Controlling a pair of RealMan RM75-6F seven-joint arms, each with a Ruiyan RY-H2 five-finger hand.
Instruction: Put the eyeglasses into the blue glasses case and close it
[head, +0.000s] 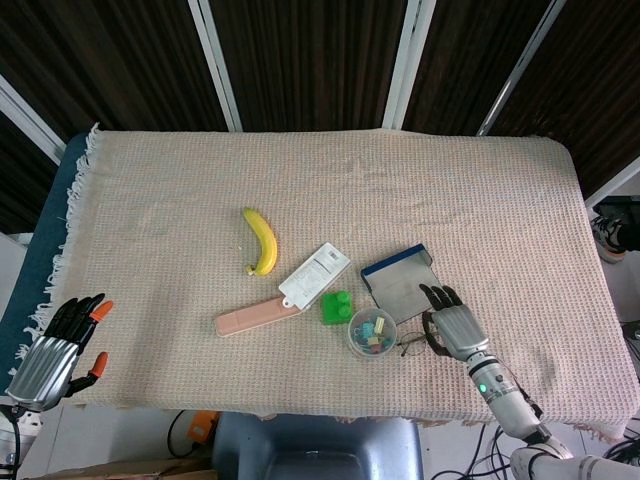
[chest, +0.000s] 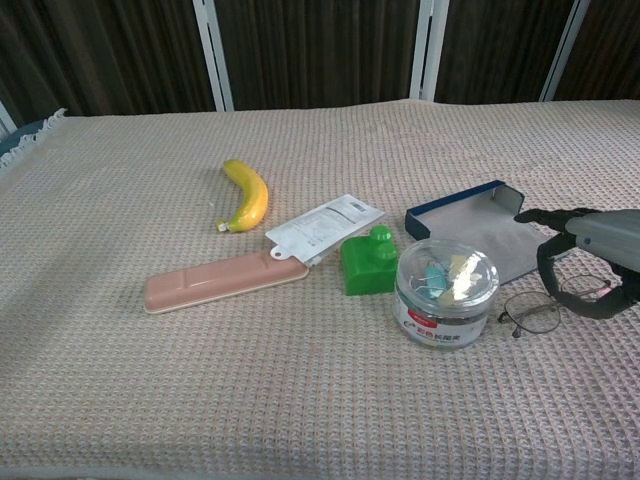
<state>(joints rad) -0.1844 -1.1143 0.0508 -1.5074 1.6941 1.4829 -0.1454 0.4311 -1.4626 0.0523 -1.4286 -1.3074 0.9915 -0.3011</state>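
In the head view, your right hand sits at the lower right of the frame, fingers curled down over the eyeglasses, which lie on the desk just right of the round tub of clips. The blue glasses case lies open just above the hand, its fingertips at the case's lower edge. Your left hand hangs off the desk at the lower left, fingers spread and grasping nothing. Left of the tub you have a green block, a white packet, a pink case and a banana.

In the chest view, your right hand comes in from the right edge, thumb and fingers hooked around the right part of the eyeglasses; one lens rests on the cloth beside the tub. Whether the frame is truly gripped, you cannot tell from here. The open case lies behind the tub, touching the fingertips.
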